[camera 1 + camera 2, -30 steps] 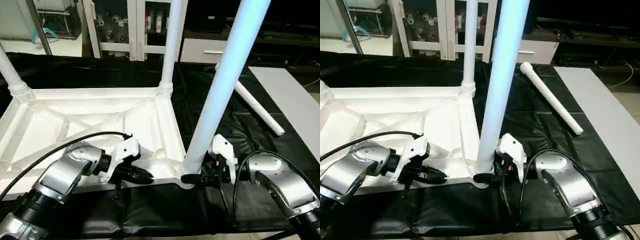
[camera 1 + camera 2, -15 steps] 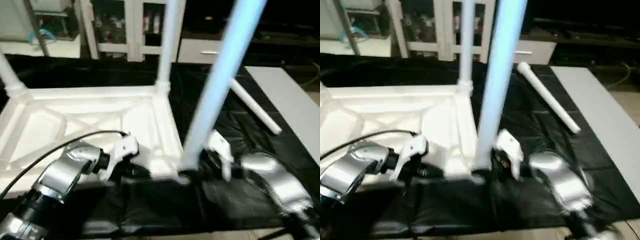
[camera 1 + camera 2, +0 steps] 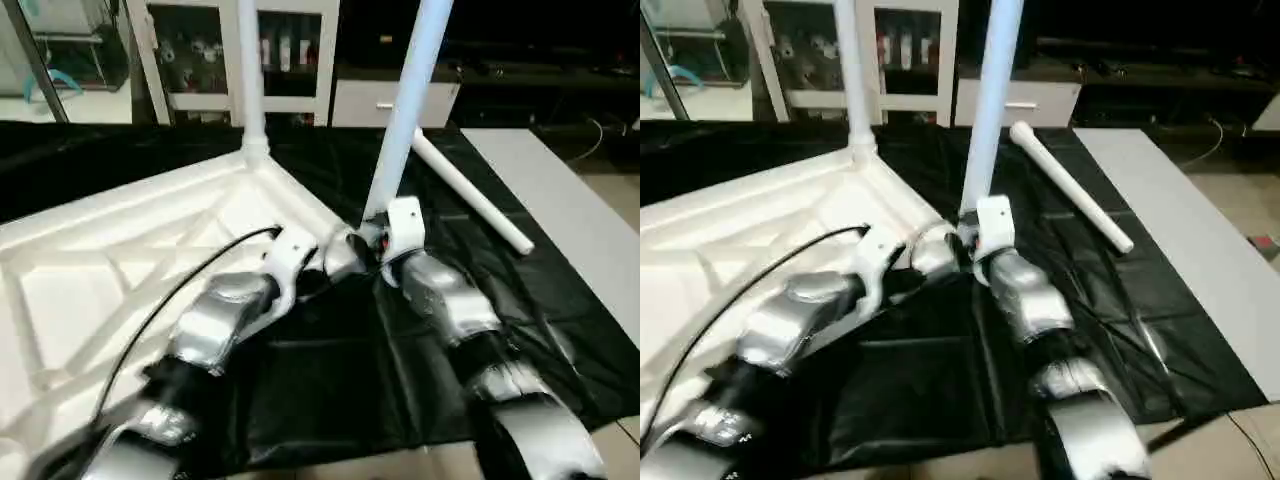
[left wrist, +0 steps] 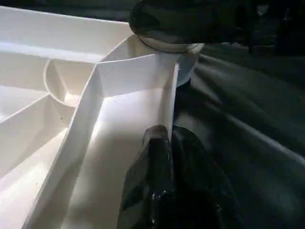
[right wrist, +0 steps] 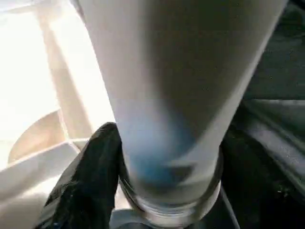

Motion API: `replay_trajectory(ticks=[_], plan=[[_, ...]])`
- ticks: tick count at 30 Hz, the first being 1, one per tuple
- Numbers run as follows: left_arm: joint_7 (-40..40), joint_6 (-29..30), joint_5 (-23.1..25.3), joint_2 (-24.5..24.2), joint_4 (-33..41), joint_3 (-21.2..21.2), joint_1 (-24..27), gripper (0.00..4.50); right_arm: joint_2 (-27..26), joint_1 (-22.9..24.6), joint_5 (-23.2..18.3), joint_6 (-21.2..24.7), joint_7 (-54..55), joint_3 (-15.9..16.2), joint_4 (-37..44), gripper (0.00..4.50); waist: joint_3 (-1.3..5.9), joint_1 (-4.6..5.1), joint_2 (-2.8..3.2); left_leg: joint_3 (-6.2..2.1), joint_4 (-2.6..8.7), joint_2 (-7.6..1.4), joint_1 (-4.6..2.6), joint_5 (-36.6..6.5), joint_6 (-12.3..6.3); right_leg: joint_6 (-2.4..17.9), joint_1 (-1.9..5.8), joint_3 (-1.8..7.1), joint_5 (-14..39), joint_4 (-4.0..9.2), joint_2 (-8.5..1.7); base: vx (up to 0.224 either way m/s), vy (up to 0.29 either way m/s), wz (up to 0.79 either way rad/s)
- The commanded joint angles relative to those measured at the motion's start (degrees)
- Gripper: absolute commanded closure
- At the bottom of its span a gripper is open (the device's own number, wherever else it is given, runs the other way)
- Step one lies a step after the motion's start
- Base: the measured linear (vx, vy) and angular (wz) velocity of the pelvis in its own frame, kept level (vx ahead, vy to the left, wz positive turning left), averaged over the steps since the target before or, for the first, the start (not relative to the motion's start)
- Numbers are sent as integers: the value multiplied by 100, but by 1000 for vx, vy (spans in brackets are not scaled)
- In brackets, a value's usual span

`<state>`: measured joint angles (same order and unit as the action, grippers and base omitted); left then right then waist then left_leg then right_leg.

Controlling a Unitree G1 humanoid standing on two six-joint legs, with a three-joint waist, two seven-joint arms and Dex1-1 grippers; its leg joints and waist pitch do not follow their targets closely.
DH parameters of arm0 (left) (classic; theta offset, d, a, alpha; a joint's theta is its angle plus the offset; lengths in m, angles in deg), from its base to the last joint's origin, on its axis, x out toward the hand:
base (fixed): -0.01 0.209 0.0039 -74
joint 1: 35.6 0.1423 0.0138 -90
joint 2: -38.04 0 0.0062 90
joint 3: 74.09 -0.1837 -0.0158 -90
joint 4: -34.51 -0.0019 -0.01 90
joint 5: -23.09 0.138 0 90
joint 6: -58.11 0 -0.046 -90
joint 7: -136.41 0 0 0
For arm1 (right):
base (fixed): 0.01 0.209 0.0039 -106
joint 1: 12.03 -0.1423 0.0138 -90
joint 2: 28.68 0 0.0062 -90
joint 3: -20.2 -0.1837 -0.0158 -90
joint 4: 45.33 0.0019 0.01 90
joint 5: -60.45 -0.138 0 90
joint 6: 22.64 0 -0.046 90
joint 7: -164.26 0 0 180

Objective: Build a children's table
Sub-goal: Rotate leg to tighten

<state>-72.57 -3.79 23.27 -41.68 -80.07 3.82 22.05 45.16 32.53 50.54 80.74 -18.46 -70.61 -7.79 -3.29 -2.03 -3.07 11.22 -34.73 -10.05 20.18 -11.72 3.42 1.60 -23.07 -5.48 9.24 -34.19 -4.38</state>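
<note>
tabletop turned; gripper clasps leg.

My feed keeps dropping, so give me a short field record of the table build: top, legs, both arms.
table top: upside down on black sheet, ribbed underside up
near-corner leg: upright in its socket
far-corner leg: upright in its socket
loose leg: lying on the sheet, right of the top
right gripper: jaws either side of the near-corner leg's base
left gripper: jaws shut, at the top's edge rib beside that socket
</note>
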Motion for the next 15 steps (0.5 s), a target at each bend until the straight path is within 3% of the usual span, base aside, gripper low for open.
replay_trajectory(ticks=[1, 5, 9, 12, 14, 15], plan=[[657, -226, 97, 110, -186, 177, -174, 450, -360, 35, -148, 63, -30, 153, -180, 186, 391, -30, -16, -158, 431, -338, -39, -900, -105, 877, 231, 368, 1531, 389, -508, 0, 0, 0], [605, -112, 122, 99, -146, 142, -112, 450, -421, -156, 96, -195, -75, 79, -484, 186, 407, -32, -12, -137, 421, -330, -14, -592, -265, 1058, 266, 365, 1065, 319, -501, 0, 0, 0], [621, -159, 120, 86, -226, 147, -122, 450, -413, -273, 222, -520, -100, 84, -804, 186, 368, -13, 12, -141, 438, -340, -38, -975, -174, 994, 236, 356, 1622, 401, -504, 0, 0, 0], [588, -212, 125, 78, -301, 162, -146, 450, -405, -268, 253, -772, -323, 108, -829, 186, 371, 1, 30, -155, 448, -346, -40, -1099, -97, 914, 236, 358, 1718, 411, -494, 0, 0, 0], [579, -233, 133, 78, -326, 173, -155, 450, -403, -265, 244, -849, -410, 110, -828, 130, 375, 0, 20, -155, 447, -344, -34, -1065, -120, 937, 245, 361, 1645, 399, -499, 0, 0, 0], [546, -260, 132, 67, -340, 172, -165, 450, -398, -235, 231, -946, -492, 93, -753, 130, 366, -2, 32, -151, 449, -342, -31, -1074, -131, 947, 238, 361, 1645, 410, -497, 0, 0, 0]])
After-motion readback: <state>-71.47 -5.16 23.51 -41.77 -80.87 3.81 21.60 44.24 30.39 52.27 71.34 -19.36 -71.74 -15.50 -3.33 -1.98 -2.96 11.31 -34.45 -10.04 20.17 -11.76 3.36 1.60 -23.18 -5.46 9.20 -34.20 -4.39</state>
